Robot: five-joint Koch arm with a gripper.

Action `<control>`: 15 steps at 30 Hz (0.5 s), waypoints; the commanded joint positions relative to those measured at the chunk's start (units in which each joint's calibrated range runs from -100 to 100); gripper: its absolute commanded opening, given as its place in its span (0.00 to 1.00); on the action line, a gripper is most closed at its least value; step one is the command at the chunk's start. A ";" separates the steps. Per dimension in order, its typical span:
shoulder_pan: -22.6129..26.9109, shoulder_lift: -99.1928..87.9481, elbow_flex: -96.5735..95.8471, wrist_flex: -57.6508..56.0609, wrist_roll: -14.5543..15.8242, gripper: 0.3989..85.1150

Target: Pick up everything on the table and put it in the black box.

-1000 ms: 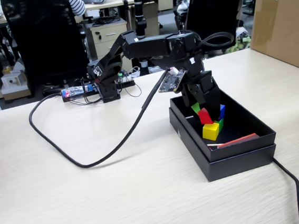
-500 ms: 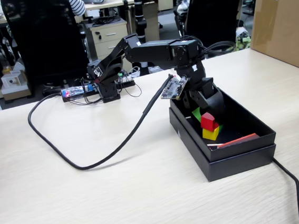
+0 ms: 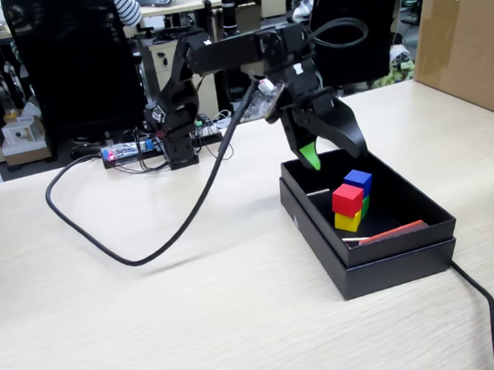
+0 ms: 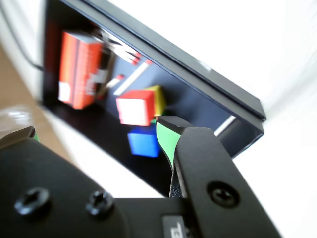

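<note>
Cubes sit clustered mid-frame inside the black box [image 3: 385,255], red cube [image 3: 347,199] topping yellow [image 3: 348,222], claw [image 3: 336,152] spread empty above.

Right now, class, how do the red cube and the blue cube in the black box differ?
The red cube sits stacked on the yellow cube; the blue cube sits behind them, farther from the fixed camera. Red faces that camera nearer; blue is partly hidden. Both look the same size, glossy, inside the black box.
</note>
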 commanded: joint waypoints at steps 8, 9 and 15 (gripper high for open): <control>-8.40 -51.25 -36.68 9.79 -1.07 0.56; -9.23 -56.64 -42.30 11.08 -1.07 0.57; -11.53 -84.64 -77.57 28.10 -1.12 0.57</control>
